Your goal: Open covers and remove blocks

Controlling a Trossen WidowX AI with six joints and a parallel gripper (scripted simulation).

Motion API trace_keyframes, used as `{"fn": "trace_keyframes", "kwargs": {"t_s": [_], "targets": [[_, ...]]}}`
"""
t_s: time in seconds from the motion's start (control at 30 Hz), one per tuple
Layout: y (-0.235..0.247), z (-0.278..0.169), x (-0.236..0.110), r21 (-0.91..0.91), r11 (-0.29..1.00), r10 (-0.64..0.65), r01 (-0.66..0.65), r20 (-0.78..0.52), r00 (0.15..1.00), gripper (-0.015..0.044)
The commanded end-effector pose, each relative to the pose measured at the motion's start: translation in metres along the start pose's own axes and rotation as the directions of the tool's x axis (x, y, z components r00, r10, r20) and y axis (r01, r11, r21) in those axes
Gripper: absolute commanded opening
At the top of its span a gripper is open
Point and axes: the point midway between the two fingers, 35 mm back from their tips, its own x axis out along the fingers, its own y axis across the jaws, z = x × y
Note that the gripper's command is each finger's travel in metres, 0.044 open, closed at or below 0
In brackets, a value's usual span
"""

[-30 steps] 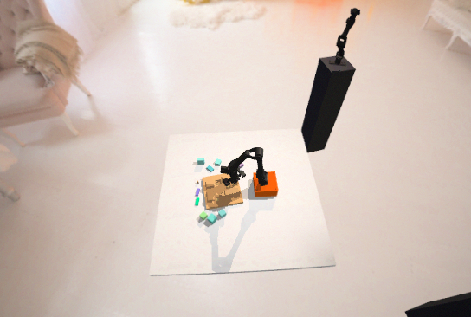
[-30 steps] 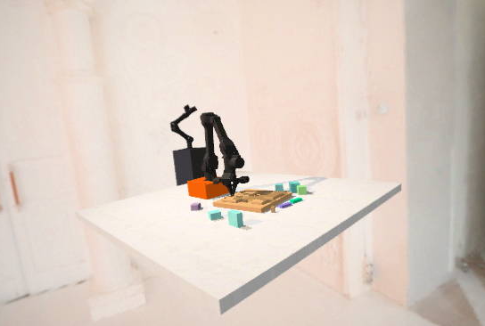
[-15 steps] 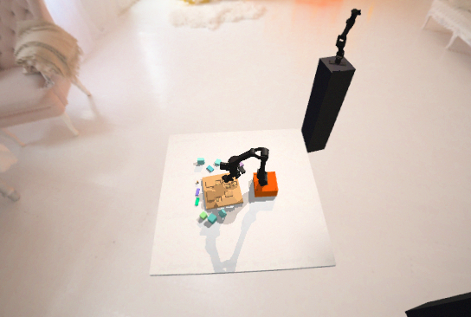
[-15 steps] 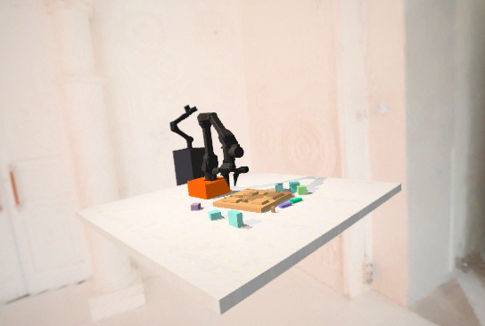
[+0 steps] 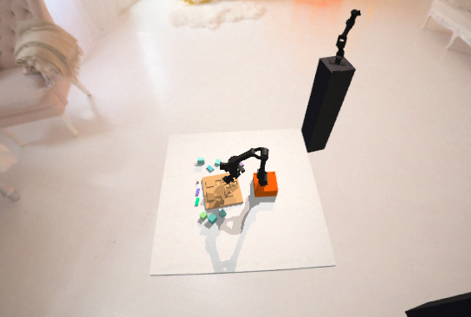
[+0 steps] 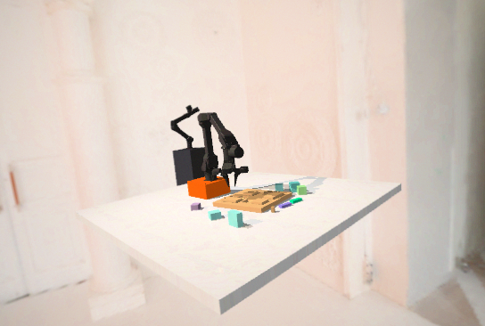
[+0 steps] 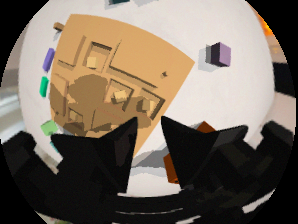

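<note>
The wooden puzzle board (image 5: 238, 200) (image 6: 232, 205) (image 7: 145, 55) has several square recesses and raised wooden pieces; which covers are open I cannot tell. My gripper (image 5: 229, 179) (image 6: 232, 185) (image 7: 149, 119) is partly open and empty, above the board's edge on the arm-base side. A purple block (image 6: 196, 207) (image 7: 224, 54) lies on the table clear of the board. Teal blocks (image 5: 200, 161) (image 6: 235, 218) and a light green block (image 5: 203, 215) (image 6: 301, 190) (image 7: 49, 128) also lie off it. A violet bar (image 5: 197, 191) (image 6: 285, 205) and green bar (image 5: 196, 202) (image 6: 296, 200) lie beyond its far edge.
The orange arm base (image 5: 265, 190) (image 6: 208, 189) stands beside the board. A small brown piece (image 5: 197, 182) (image 6: 273, 209) (image 7: 58, 27) lies near a board corner. A second arm stands on a dark pillar (image 5: 329, 100) (image 6: 185, 167) away from the table.
</note>
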Motion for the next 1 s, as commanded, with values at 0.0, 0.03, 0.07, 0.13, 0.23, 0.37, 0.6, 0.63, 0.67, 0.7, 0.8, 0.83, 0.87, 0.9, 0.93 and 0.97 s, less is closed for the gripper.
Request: {"fn": "trace_keyframes", "kwargs": {"t_s": [0.0, 0.03, 0.07, 0.13, 0.23, 0.37, 0.6, 0.63, 0.67, 0.7, 0.8, 0.83, 0.87, 0.9, 0.93, 0.97], "targets": [[-0.0003, 0.0003, 0.0016, -0.063, 0.998, -0.001, 0.001, 0.001, 1.0, 0.0144], [-0.0003, 0.0003, 0.002, -0.078, 0.997, -0.001, 0.001, 0.001, 1.0, 0.0144], [-0.0003, 0.0004, 0.0023, -0.093, 0.996, -0.001, 0.001, 0.001, 1.0, 0.0144], [-0.0003, 0.0004, 0.003, -0.122, 0.992, -0.001, 0.001, 0.001, 1.0, 0.0144], [-0.0003, 0.0005, 0.004, -0.167, 0.986, -0.001, 0.002, 0.001, 1.0, 0.0144], [-0.0004, 0.0006, 0.0053, -0.225, 0.974, -0.001, 0.002, 0.001, 1.0, 0.0144], [-0.0004, 0.0007, 0.0076, -0.325, 0.946, -0.001, 0.002, 0.001, 1.0, 0.0144], [-0.0004, 0.0008, 0.008, -0.339, 0.941, -0.001, 0.002, 0.001, 1.0, 0.0144], [-0.0005, 0.0008, 0.0083, -0.353, 0.936, -0.001, 0.002, 0.001, 1.0, 0.0144], [-0.0005, 0.0008, 0.0086, -0.367, 0.93, -0.001, 0.002, 0.001, 1.0, 0.0144], [-0.0005, 0.0009, 0.0096, -0.408, 0.913, -0.001, 0.002, 0.001, 1.0, 0.0144], [-0.0005, 0.0009, 0.01, -0.422, 0.907, -0.001, 0.002, 0.001, 1.0, 0.0144], [-0.0005, 0.0009, 0.0103, -0.435, 0.9, -0.001, 0.002, 0.001, 1.0, 0.0144], [-0.0005, 0.0009, 0.0106, -0.449, 0.894, -0.001, 0.002, 0.001, 1.0, 0.0144], [-0.0006, 0.0009, 0.0109, -0.462, 0.887, -0.001, 0.002, 0.001, 1.0, 0.0144], [-0.0006, 0.0009, 0.0113, -0.475, 0.88, -0.001, 0.002, 0.001, 1.0, 0.0144]]}}
